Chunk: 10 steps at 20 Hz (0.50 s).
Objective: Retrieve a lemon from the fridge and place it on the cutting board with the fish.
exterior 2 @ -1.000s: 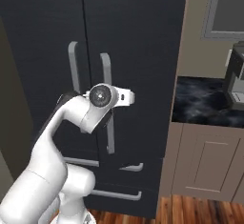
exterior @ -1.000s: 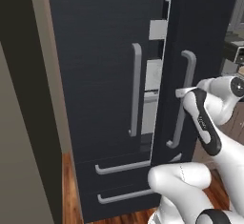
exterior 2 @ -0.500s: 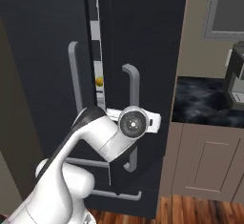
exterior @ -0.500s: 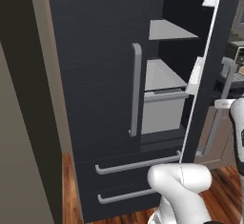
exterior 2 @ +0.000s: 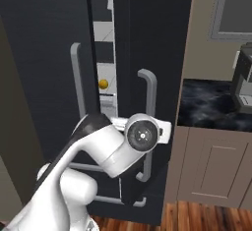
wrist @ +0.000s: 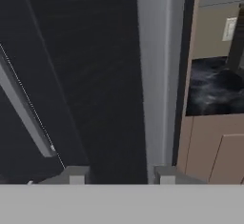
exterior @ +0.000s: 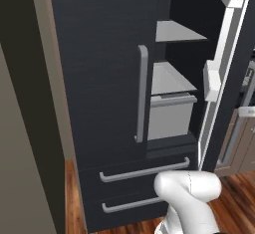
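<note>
The fridge [exterior: 109, 78] has its right door [exterior 2: 152, 53] swung partly open, leaving a narrow gap beside the closed left door. In that gap the lemon [exterior 2: 103, 84] sits on an inner shelf. The gripper [wrist: 119, 174] hangs at the door's handle [wrist: 155, 75], fingers open; the bar is behind the right finger, not between the two.

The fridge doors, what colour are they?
Dark charcoal, nearly black, with grey bar handles; the fridge shows best in the left base view.

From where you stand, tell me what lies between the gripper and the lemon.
In the right base view, the fridge's half-open right door stands between them: the gripper is on its outer face by the handle, while the lemon sits inside, seen through the gap.
</note>
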{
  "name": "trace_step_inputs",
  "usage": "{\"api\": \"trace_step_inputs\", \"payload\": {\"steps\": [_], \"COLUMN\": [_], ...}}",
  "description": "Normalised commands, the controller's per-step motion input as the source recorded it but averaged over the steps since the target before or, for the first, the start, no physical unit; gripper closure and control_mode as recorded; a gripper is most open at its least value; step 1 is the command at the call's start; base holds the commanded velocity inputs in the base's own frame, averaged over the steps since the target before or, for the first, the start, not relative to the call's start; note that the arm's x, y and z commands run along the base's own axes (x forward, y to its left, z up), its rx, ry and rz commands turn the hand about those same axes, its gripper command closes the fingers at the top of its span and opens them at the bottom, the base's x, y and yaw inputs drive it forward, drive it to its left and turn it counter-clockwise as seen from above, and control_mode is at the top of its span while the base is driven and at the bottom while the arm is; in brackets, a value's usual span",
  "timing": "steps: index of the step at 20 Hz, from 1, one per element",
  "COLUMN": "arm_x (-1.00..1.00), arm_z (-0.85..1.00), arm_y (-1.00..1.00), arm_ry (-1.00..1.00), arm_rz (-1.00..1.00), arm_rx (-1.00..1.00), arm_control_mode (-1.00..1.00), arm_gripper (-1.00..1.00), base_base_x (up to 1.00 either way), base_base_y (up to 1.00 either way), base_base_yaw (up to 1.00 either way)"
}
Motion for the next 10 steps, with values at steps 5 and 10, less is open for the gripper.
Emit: {"api": "trace_step_inputs", "payload": {"steps": [5,10], "arm_x": [-0.4,-0.66], "arm_z": [0.46,0.31], "arm_y": [0.15,0.52], "arm_ry": [0.0,0.01], "arm_rz": [-0.03,-0.14], "arm_rx": [-0.18,-0.35], "arm_control_mode": [-1.0,-1.0], "arm_gripper": [-1.0,-1.0], "base_base_x": [0.0,0.0], "base_base_y": [0.0,0.0], "base_base_yaw": [0.0,0.0]}}
